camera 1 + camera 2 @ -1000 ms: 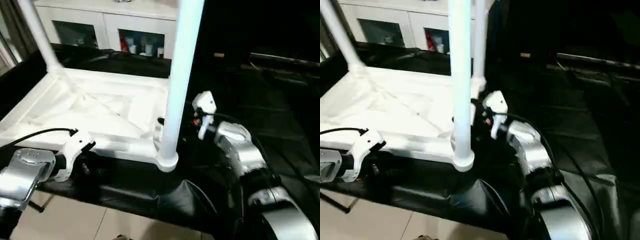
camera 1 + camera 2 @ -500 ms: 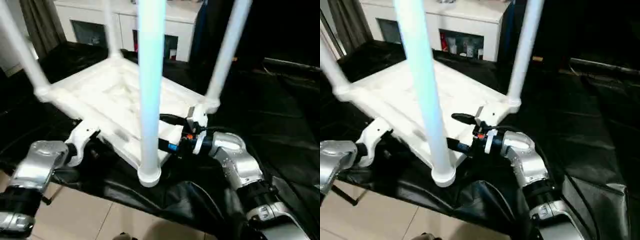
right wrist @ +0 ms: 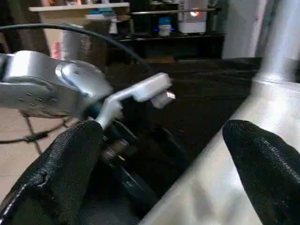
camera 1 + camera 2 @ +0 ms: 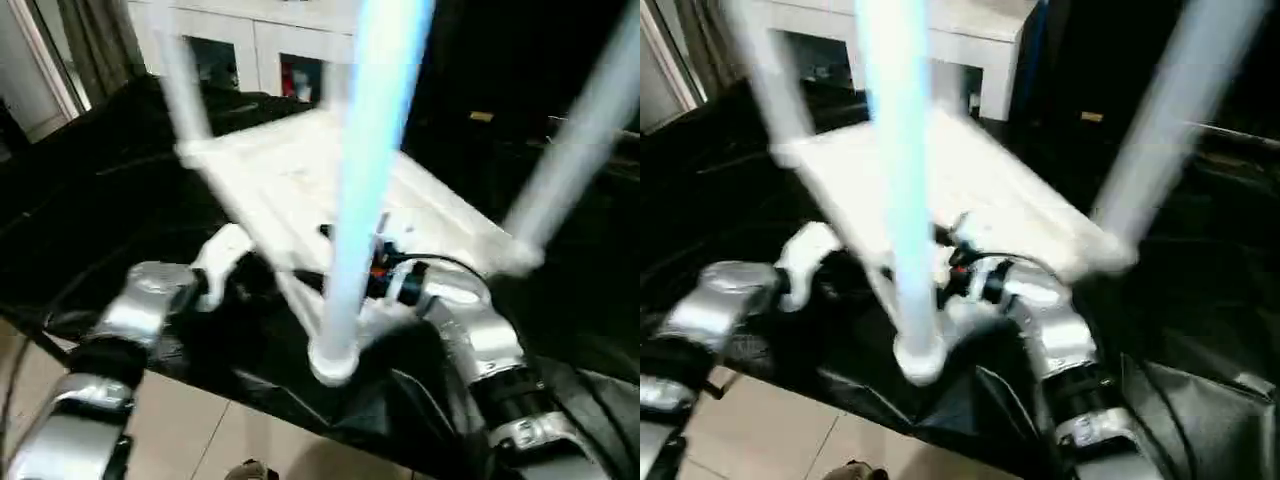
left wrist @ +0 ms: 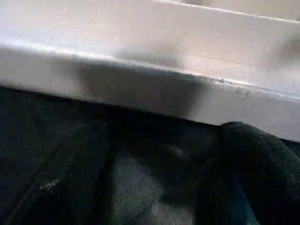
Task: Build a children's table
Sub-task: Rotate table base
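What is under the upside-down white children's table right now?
The children's table lies on black cloth covering a larger table. What lies beneath its top is hidden.

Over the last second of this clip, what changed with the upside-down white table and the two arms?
The children's table has swung round on the black cloth: the corner with the near leg now points toward the robot. The left gripper, at the table's near edge before, now sits farther forward and to the right, beside the left edge; the right gripper has turned to point across at the near corner. Nothing was gripped or let go. The table remains upside down, legs in their sockets.
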Controlling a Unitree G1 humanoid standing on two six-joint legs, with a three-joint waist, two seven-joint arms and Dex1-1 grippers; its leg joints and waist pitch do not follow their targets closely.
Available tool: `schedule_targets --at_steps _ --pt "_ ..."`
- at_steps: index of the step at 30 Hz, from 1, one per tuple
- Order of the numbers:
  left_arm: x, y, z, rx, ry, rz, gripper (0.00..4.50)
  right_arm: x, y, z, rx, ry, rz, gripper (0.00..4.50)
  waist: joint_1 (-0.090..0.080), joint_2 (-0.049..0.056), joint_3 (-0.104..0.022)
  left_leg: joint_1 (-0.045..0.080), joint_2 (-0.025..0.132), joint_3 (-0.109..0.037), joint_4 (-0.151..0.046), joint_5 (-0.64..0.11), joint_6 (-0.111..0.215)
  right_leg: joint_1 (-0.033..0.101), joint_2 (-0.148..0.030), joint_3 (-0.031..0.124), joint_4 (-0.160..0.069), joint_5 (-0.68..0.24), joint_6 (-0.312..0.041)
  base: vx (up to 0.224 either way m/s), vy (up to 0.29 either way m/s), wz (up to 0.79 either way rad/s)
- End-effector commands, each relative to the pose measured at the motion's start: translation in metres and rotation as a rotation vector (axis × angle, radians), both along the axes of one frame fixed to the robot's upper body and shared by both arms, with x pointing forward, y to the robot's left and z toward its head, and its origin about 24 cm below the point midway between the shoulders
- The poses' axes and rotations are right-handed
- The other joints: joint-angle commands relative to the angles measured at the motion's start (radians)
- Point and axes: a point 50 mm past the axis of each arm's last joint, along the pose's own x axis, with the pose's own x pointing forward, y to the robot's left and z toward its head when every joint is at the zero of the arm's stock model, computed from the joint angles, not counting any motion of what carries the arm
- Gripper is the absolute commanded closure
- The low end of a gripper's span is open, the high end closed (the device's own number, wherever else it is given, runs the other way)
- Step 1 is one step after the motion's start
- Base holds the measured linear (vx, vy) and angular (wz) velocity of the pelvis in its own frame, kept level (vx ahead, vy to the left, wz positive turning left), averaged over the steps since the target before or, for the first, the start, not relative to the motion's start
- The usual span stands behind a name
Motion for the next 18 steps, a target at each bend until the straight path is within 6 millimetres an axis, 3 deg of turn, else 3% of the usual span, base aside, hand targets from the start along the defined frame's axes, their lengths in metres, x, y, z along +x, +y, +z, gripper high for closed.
schedule_targets --at_steps 1,3,4,7,14,18 --pt "0.016 -0.023 0.023 -0.045 -0.122 -0.065 0.09 -0.01 0.021 -0.002 -0.014 -0.015 0.078 0.0 -0.009 0.003 -0.079 0.039 0.065 -0.032 -0.069 -0.133 0.048 0.034 -0.083 0.043 -0.045 0.055 -0.252 0.0 0.0 0.0" --pt "0.019 -0.024 0.025 -0.038 -0.15 -0.051 0.09 -0.009 0.021 -0.002 -0.016 -0.017 0.065 0.0 -0.008 0.003 -0.077 0.041 0.067 -0.032 -0.071 -0.16 0.037 0.033 -0.085 0.044 -0.049 0.018 -0.247 0.0 0.0 0.0" --pt "0.021 -0.024 0.026 -0.033 -0.171 -0.043 0.09 -0.009 0.022 -0.002 -0.016 -0.017 0.056 0.0 -0.009 -0.003 -0.076 0.041 0.068 -0.033 -0.074 -0.174 0.028 0.033 -0.085 0.044 -0.052 -0.003 -0.242 0.0 0.0 0.0" --pt "0.032 -0.013 0.034 0.024 -0.261 0.055 0.09 -0.002 0.021 -0.005 -0.06 -0.038 -0.023 0.0 -0.014 0.001 -0.077 0.042 0.069 -0.037 -0.078 -0.195 0.0 0.033 -0.086 0.043 -0.049 -0.013 -0.234 0.0 0.0 0.0" --pt "0.027 0.013 0.032 0.056 -0.291 0.099 0.09 0.012 0.008 -0.004 -0.092 -0.06 -0.155 0.0 -0.036 -0.001 -0.079 0.034 0.063 -0.035 -0.071 -0.152 0.02 0.041 -0.084 0.043 -0.043 0.05 -0.248 0.0 0.0 0.0" --pt "0.018 0.03 0.028 0.061 -0.29 0.121 0.09 0.021 -0.001 -0.001 -0.121 -0.085 -0.237 0.0 -0.037 0.001 -0.077 0.037 0.065 -0.032 -0.071 -0.16 0.023 0.035 -0.081 0.044 -0.044 0.035 -0.255 0.0 0.0 0.0"
